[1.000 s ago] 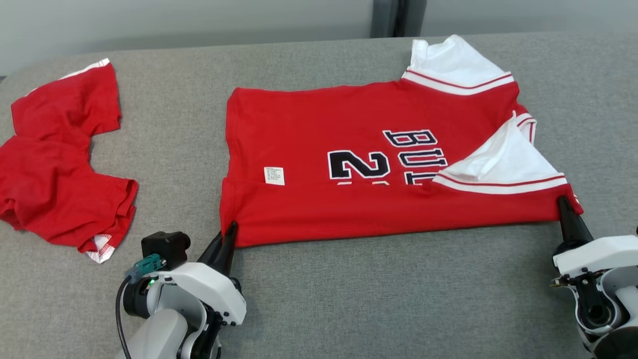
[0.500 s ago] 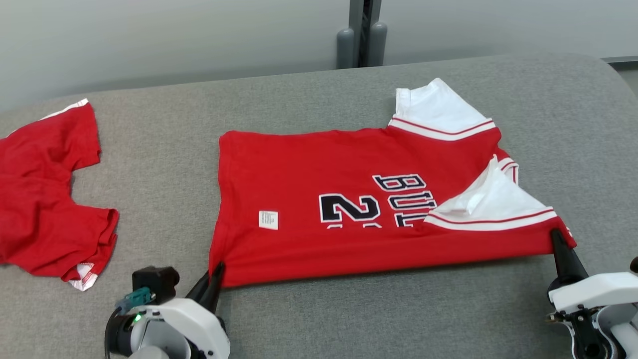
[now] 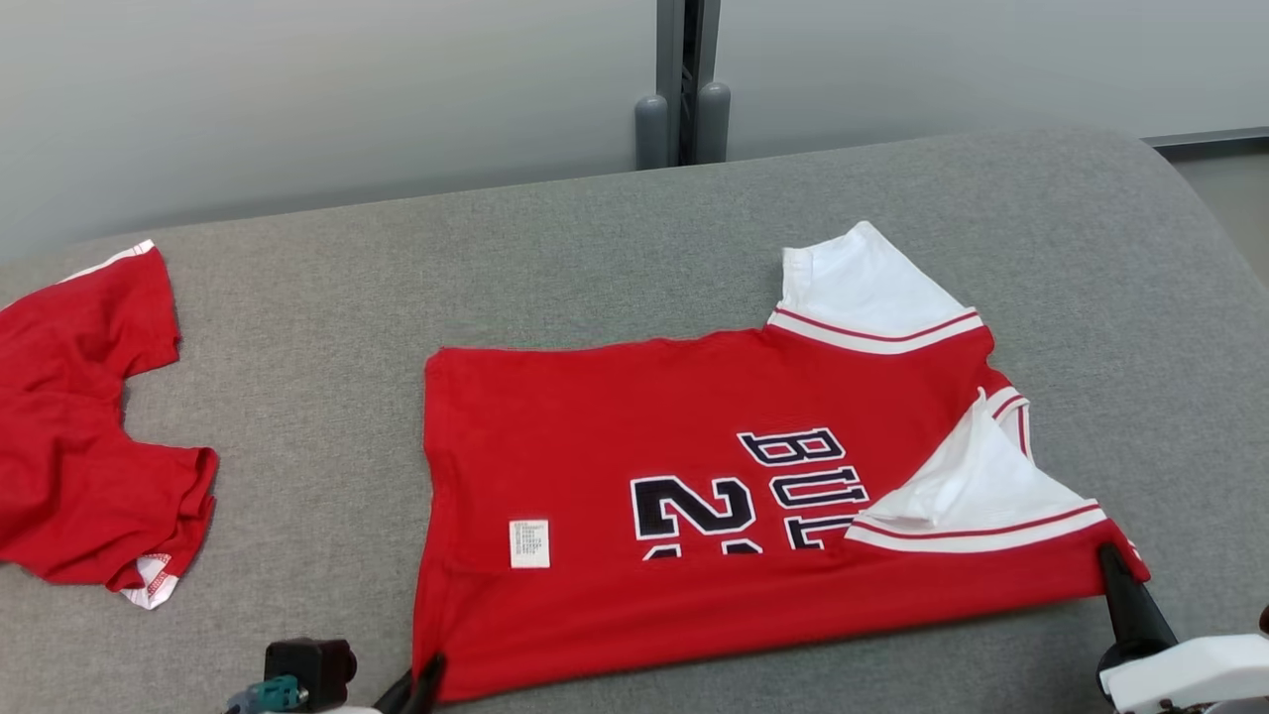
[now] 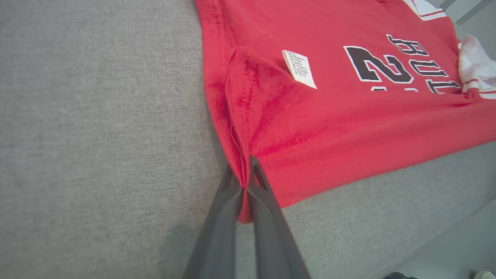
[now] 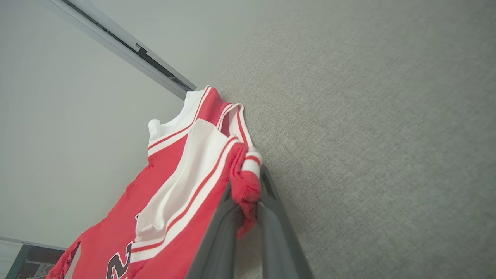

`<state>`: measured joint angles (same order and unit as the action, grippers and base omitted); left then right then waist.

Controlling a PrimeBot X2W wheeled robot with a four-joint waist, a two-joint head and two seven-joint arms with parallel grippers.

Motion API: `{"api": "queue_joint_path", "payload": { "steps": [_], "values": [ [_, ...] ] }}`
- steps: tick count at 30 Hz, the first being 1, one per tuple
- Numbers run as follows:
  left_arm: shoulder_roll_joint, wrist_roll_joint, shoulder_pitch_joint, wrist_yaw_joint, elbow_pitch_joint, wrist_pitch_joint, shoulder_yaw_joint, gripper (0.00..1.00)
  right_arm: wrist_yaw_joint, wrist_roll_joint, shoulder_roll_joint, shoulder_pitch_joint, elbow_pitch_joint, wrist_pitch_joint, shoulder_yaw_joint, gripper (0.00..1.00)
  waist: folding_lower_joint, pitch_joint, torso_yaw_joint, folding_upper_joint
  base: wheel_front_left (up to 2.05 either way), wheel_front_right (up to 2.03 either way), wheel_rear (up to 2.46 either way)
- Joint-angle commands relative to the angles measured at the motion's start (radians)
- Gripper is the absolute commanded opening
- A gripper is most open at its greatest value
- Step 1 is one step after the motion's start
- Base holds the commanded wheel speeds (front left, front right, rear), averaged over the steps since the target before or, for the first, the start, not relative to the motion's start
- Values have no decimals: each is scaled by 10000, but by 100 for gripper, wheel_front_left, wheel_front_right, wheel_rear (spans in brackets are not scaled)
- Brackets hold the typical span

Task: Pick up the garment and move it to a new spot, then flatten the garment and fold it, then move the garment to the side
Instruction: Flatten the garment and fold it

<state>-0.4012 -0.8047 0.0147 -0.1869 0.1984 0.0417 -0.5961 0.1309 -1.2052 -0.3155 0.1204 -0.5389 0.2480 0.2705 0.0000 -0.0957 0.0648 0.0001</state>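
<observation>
Spread mostly flat across the middle of the grey fabric-covered table (image 3: 595, 248): red short-sleeved jersey with white sleeves and dark lettering (image 3: 634, 426), collar end toward the right, hem end toward the left. Well apart from it, at the table's left edge: a second, crumpled red garment (image 3: 79, 426), untouched.

Gripped at both near corners. Left gripper (image 4: 245, 170) at the near hem corner, jaws pressed together on a thin pleat of red cloth. Right gripper (image 5: 248, 182) at the near shoulder corner, jaws pinching a bunched knot of red and white trim. Seen from the head as well: left gripper (image 3: 428, 674) and right gripper (image 3: 1110, 560) low at the near edge, cloth drawn fairly straight between them.

Judged from the layout: pick-up and move done, flattening largely done, folding begun. Near long strip apparently turned over onto the body, going by the small white care label (image 3: 528, 543) facing up and the lettering cut off along a straight line. Near white sleeve (image 3: 977, 486) lying folded in over the chest; far white sleeve (image 3: 863, 288) sticking out beyond the far edge, not yet tucked.

Left to do, by this reading: far side and far sleeve folded in, a crosswise fold, then the shift to the side. Whether the near fold is final or only being tensioned: cannot tell.
</observation>
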Motion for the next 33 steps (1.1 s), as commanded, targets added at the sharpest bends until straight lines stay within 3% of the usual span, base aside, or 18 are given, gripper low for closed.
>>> {"api": "queue_joint_path", "payload": {
  "steps": [1,5,6,7,8,9,19,33],
  "values": [
    [-247,-53,-258,-161,-256,144,10,0,-3,37,-109,-275,159,-75,-156,0,0,28,27,-1,0,0,0],
    [-365,-48,-465,-307,-594,267,-27,0,-3,11,-25,-474,368,-211,-327,0,0,92,34,-1,0,0,0],
    [-407,11,-496,-374,-680,249,-16,19,-3,-104,19,-534,459,-262,-432,0,0,105,31,-1,0,0,0],
    [-425,42,-509,-451,-749,219,7,48,-3,-157,22,-574,554,-236,-582,24,0,98,25,-1,0,0,0],
    [-435,60,-507,-512,-806,231,19,91,-3,-240,38,-596,654,-253,-727,96,0,84,12,-1,0,0,0],
    [-440,63,-491,-577,-867,265,33,100,-3,-294,41,-612,762,-307,-842,100,0,66,-7,-1,0,0,0],
    [-565,230,-218,-866,-1422,-95,356,100,-1,543,-176,-342,1437,-381,-1864,100,0,-22,-232,-1,0,0,0],
    [308,529,923,-970,-798,-2181,1126,100,-1,3403,285,379,2862,-475,-2386,100,0,-131,-86,-1,0,0,0]
  ]
}}
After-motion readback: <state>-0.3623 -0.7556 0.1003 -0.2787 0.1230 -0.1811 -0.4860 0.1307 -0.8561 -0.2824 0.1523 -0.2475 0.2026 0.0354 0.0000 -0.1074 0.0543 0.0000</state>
